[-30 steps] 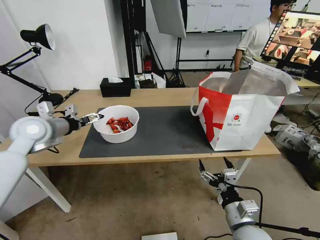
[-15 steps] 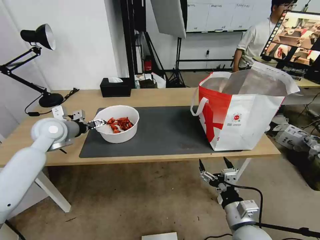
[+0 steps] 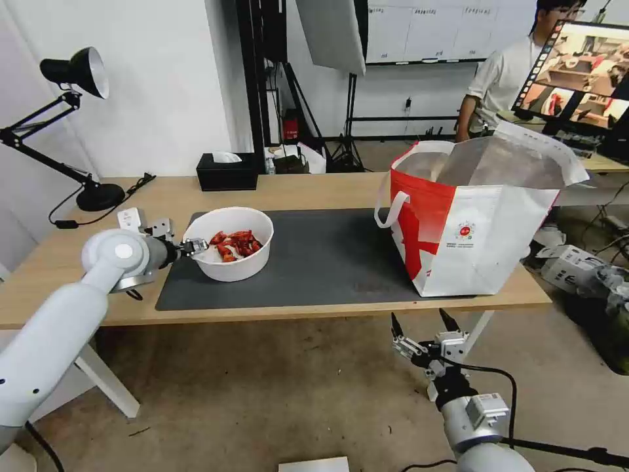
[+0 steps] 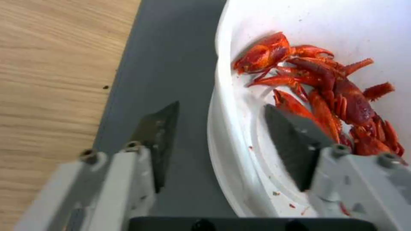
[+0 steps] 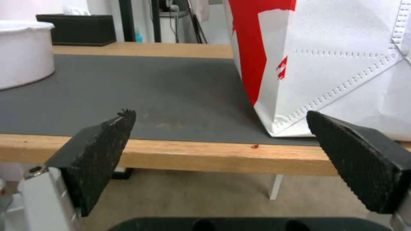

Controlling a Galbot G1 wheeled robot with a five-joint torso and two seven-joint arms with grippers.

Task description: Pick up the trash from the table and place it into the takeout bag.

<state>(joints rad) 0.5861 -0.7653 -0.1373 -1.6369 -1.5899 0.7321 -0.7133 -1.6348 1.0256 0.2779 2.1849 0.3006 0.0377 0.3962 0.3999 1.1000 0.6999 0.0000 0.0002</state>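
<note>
The trash is a white round bowl (image 3: 230,266) of red shellfish scraps (image 3: 236,243), standing on the left part of the dark grey mat (image 3: 327,262) on the table (image 3: 314,190). My left gripper (image 3: 194,246) is open at the bowl's left rim. In the left wrist view its fingers (image 4: 156,141) straddle the bowl's rim (image 4: 220,93), one outside over the mat and one inside beside the scraps (image 4: 334,93). The red-and-white takeout bag (image 3: 472,242) stands open on the table's right end. My right gripper (image 3: 422,322) hangs open just in front of the table's front edge, level with the bag (image 5: 342,64).
A black tissue box (image 3: 227,172) sits at the table's back edge. A black desk lamp (image 3: 72,72) stands on the far left corner. A monitor (image 3: 583,65) and floor clutter lie to the right, past the bag.
My left arm has swung in toward the bowl and the gripper has dropped a little, so its fingers now sit over the rim. The right arm, bowl and bag have not moved.
</note>
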